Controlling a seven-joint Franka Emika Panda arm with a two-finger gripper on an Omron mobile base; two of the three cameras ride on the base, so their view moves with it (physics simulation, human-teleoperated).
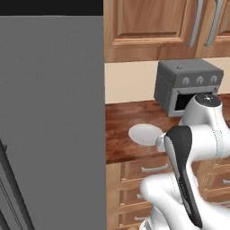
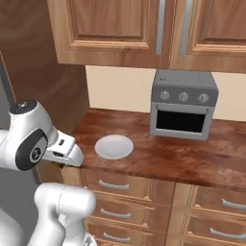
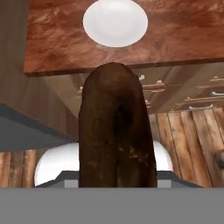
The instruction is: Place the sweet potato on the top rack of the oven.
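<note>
Sweet potato (image 3: 116, 131) hides the pincer's tips holding it.

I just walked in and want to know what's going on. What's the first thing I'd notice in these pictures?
Up close in the hand view, a big brown sweet potato stands in the gripper, which is shut on it, out past the counter's front edge. Behind it a white plate lies bare on the brown wooden counter. Farther back, against the wall, sits a small grey toaster oven with three knobs.
</note>
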